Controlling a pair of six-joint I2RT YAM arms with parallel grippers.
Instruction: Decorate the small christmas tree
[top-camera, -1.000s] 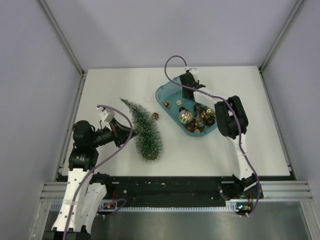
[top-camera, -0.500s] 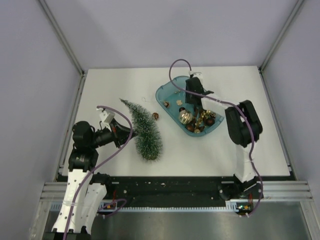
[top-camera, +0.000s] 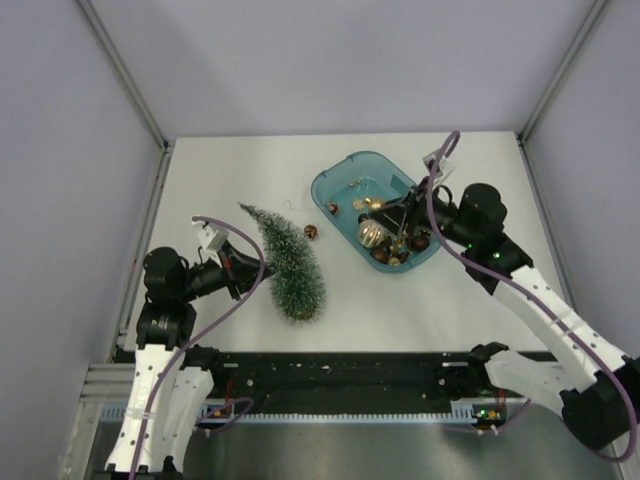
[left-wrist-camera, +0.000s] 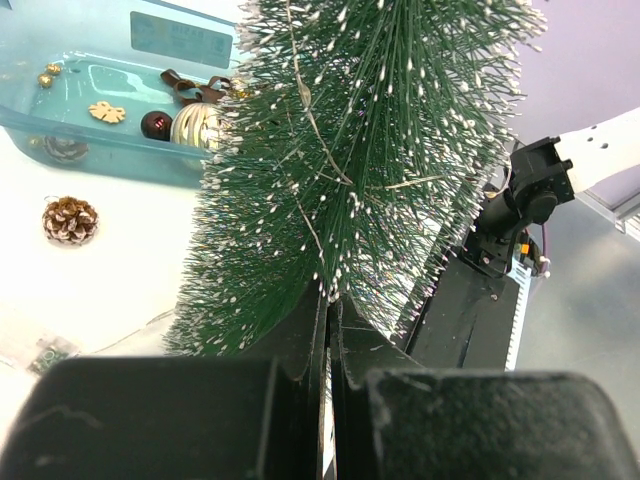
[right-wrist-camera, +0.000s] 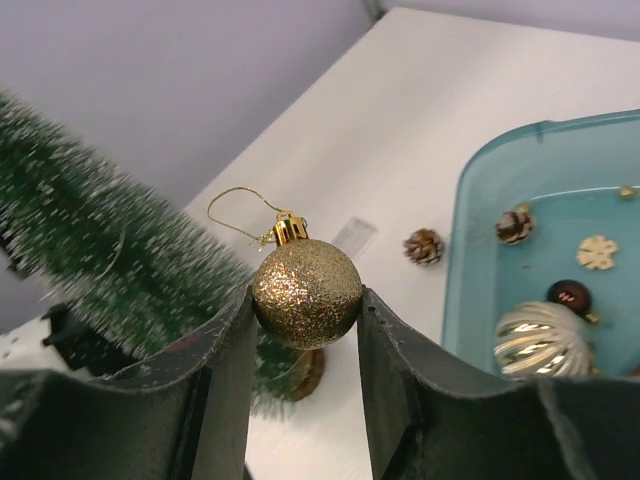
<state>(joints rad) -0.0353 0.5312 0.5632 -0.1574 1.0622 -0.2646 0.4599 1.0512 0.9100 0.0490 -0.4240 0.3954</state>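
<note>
The small christmas tree (top-camera: 290, 262) is held above the table, tip toward the far left, its frosted green bristles filling the left wrist view (left-wrist-camera: 370, 150). My left gripper (top-camera: 250, 268) is shut on its lower bristles (left-wrist-camera: 330, 300). My right gripper (top-camera: 385, 208) is shut on a gold glitter ball (right-wrist-camera: 306, 290) with a gold cap and thread loop, held over the teal tray (top-camera: 335, 182). In the right wrist view the tree (right-wrist-camera: 90, 250) and its wooden base (right-wrist-camera: 308, 372) lie beyond the ball.
The tray (right-wrist-camera: 470, 230) holds several ornaments: a ribbed gold-white ball (right-wrist-camera: 540, 340), a dark red ball (left-wrist-camera: 155, 124), a wooden snowflake (left-wrist-camera: 105, 111). A pinecone (top-camera: 311, 231) lies on the table between tree and tray. Metal rail along the near edge (top-camera: 350, 375).
The right arm has pulled back from the tray's far side and swung to the right, lifting the gold ball out of the tray. The tree and left gripper have barely moved.
</note>
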